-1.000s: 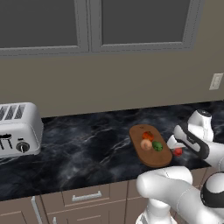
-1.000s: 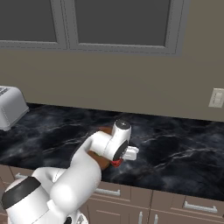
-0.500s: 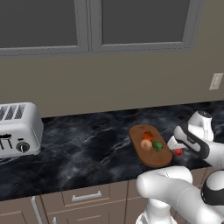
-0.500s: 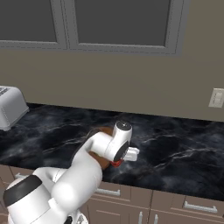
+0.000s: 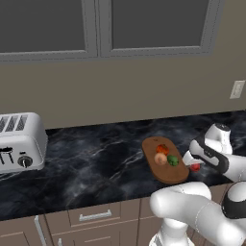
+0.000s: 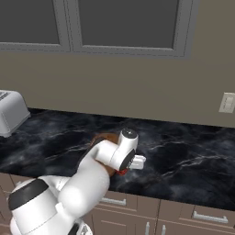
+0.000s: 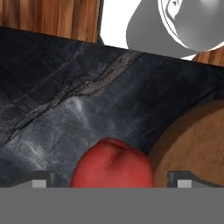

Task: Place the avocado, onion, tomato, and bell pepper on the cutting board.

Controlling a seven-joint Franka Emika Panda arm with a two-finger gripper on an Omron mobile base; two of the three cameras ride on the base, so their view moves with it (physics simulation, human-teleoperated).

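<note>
Only the arm has shifted slightly over the last second: board and produce sit as they did. Black marble counter (image 5: 96, 158), the largest surface, runs the width of both base views below a tan wall and grey-framed cabinet doors. Silver toaster (image 5: 19, 141) stands at the counter's far left, well apart from everything else. Cutting board (image 5: 166, 170), a brown wooden oval, lies near the counter's front edge; its curved rim also shows at the lower right of the hand view (image 7: 197, 148). Gripper (image 5: 196, 162) hangs low just beside the board's right edge, at the end of the white arm; in the hand view its two finger tips (image 7: 41, 178) stand spread on either side of a red fruit, with space showing between each tip and the fruit, so the hand is parted and not pinching. Red fruit, probably the tomato (image 7: 113, 164), rests on the marble just off the board, close to its rim; from the left base view it is a small red spot under the hand (image 5: 194, 167). Onion (image 5: 160, 158), pale peach, sits on the board. Orange-red item (image 5: 162, 149) sits on the board behind the onion. Avocado (image 5: 173, 160), dark green and smallest, sits on the board just right of the onion.
</note>
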